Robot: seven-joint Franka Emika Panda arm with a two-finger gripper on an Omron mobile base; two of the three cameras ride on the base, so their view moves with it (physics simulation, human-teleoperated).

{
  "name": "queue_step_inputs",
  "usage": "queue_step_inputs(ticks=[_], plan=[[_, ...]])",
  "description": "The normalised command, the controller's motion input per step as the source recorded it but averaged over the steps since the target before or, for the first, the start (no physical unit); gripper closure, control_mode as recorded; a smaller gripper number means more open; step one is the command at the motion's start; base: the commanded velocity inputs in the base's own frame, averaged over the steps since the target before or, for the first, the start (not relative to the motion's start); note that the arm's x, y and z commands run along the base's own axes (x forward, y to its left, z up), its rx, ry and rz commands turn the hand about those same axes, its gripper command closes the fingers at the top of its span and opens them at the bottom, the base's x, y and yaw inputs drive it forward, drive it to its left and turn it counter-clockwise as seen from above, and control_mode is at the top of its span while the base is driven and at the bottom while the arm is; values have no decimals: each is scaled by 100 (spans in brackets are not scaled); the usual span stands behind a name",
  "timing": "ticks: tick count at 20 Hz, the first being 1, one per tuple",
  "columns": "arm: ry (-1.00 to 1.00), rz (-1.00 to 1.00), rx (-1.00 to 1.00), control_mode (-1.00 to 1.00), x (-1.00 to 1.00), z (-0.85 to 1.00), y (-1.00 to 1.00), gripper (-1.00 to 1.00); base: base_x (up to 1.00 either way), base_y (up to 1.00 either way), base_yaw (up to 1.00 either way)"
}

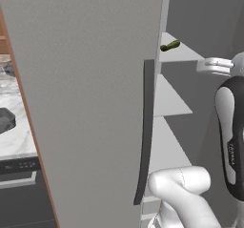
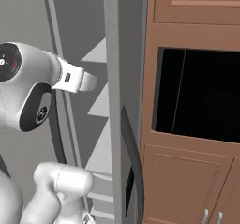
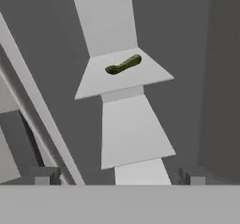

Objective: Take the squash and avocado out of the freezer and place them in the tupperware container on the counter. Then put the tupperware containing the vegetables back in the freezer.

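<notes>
The freezer stands open, its broad grey door swung out with a long dark handle. On an upper pale shelf inside lies the squash, a slim, curved dark green piece, also seen in the left base view. My gripper is open and empty, pointing into the freezer, well short of the squash. The tupperware container, a dark grey tub, sits on the counter at the far left. The avocado is hidden from view.
Lower freezer shelves step down toward me. The open door separates the freezer interior from the counter side. Brown cabinets and a black oven opening stand to the freezer's right. A black appliance panel sits under the counter.
</notes>
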Motion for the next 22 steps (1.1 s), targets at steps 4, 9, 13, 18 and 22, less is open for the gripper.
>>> queue_step_inputs(ticks=[4, 9, 13, 18, 22], plan=[[-3, -2, 9, -100, 44, 34, -15, -100, 0, 0, 0], [-1, 0, 12, -100, 56, 27, -16, -100, 0, 0, 0], [0, 0, 11, -100, 70, 12, -8, -100, 0, 0, 0], [0, 0, 6, -100, 79, 0, -5, -100, 0, 0, 0], [1, -3, 2, -100, 80, -4, -6, -100, 0, 0, 0]])
